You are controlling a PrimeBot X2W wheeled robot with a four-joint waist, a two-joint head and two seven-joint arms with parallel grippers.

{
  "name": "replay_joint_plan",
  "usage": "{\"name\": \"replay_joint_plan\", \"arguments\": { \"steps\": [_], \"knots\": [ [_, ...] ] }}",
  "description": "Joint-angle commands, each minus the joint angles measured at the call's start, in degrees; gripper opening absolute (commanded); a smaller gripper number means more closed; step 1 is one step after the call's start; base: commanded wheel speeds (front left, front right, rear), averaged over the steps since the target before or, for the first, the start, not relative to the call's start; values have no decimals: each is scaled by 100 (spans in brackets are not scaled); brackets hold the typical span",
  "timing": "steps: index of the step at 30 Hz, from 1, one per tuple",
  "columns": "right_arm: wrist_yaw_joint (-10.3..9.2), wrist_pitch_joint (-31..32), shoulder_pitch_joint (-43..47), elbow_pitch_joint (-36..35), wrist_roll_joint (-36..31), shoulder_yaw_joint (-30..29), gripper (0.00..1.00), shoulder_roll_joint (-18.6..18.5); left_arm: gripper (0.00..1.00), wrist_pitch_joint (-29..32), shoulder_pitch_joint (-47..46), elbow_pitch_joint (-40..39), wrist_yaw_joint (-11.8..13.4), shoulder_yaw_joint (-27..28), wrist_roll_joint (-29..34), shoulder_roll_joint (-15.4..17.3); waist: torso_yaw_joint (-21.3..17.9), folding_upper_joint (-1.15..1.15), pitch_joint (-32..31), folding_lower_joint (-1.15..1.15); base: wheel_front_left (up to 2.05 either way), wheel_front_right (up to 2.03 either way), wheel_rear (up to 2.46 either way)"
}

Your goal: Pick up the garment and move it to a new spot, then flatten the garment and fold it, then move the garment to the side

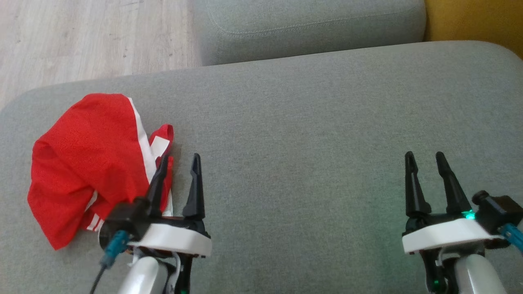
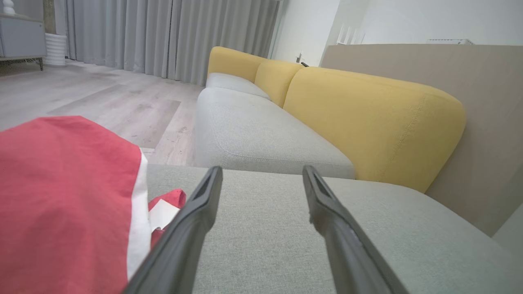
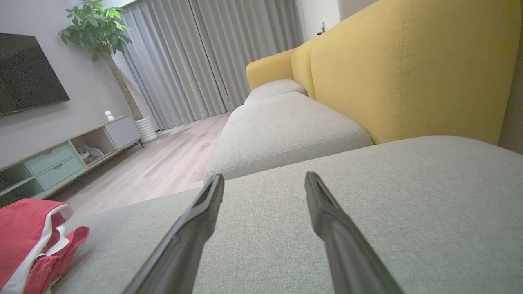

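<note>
- Left tool (image 1: 180, 160) and right tool (image 1: 425, 158) gape wide, empty.
- Garment (image 1: 88, 163) lies crumpled at 9 o'clock on the sofa (image 1: 310, 122), beside the left tool.
- Left tool should pinch a raised fold.

the left gripper (image 2: 261, 179), fingers spread and empty, hovers over a grey sofa cushion (image 2: 265, 245) beside a crumpled red garment (image 2: 65, 204).

The garment (image 1: 81, 163) is thin, matt red cloth with smooth white bands; the sofa cushion (image 1: 306, 122) is coarse grey weave; the floor (image 1: 81, 36), upper left, looks like matt pale wood
</note>
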Motion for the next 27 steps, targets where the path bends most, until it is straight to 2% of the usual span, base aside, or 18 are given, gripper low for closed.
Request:
{"name": "replay_joint_plan", "arguments": {
  "steps": [1, 10, 14, 21, 27],
  "knots": [
    [-3, -94, -247, -226, -286, 137, 100, -48, 100, -91, -349, -144, 84, 10, 254, 109, 4, 0, -6, 0, 0, 0, 0],
    [-3, -246, -245, -284, -1082, 260, 100, -51, 100, -244, -520, 1, 408, -454, 924, 263, 2, 0, -9, 0, 0, 0, 0],
    [-3, -297, -233, -306, -1265, 293, 100, -52, 100, -295, -535, 12, 494, -527, 994, 244, 5, 0, -11, 0, 0, 0, 0],
    [-4, -432, -150, -265, -736, 191, 100, -55, 100, -431, -293, -28, 420, -164, 710, -14, 34, 0, -21, 0, 0, 0, 0],
    [-4, -533, -98, -195, -417, 113, 100, -57, 100, -533, -77, 214, 312, 147, 869, -154, 60, 0, -40, 0, 0, 0, 0]
  ]
}}
